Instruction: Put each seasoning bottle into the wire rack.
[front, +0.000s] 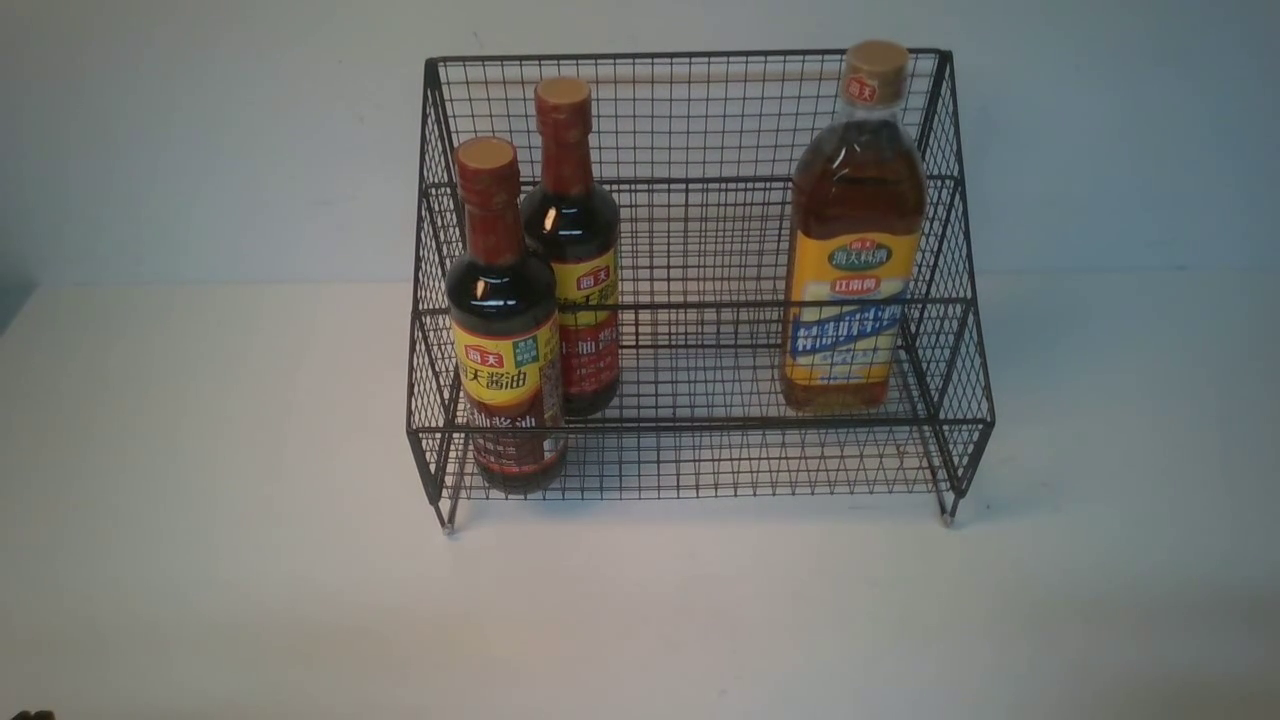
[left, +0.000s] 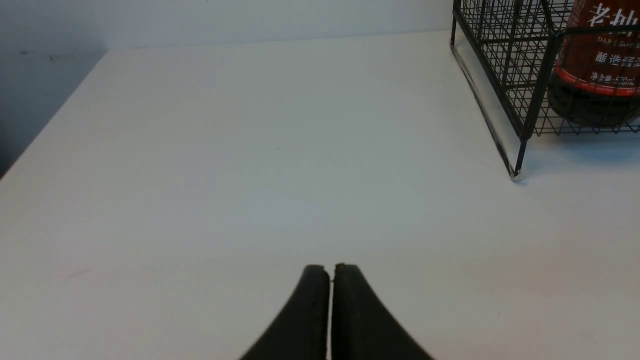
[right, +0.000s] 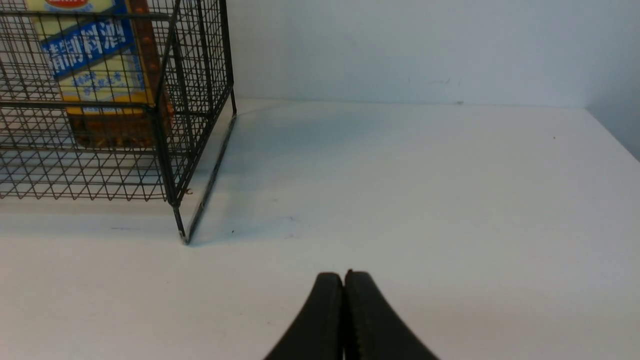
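Note:
The black wire rack (front: 700, 215) stands mid-table with three seasoning bottles upright in it. One dark soy-sauce bottle (front: 503, 320) sits in the front row at the left. A second dark soy-sauce bottle (front: 576, 250) stands behind it in the back row. The larger amber bottle (front: 853, 240) stands in the back row at the right. In the left wrist view my left gripper (left: 331, 267) is shut and empty over bare table, short of the rack's corner (left: 520, 130) and a dark bottle's base (left: 595, 75). My right gripper (right: 344, 275) is shut and empty too, with the rack (right: 170, 125) and amber bottle (right: 100, 70) beyond it.
The white table (front: 200, 500) ends at a pale wall behind the rack. Its left edge (left: 45, 130) shows in the left wrist view and its right edge (right: 612, 135) in the right wrist view. Neither arm shows in the front view.

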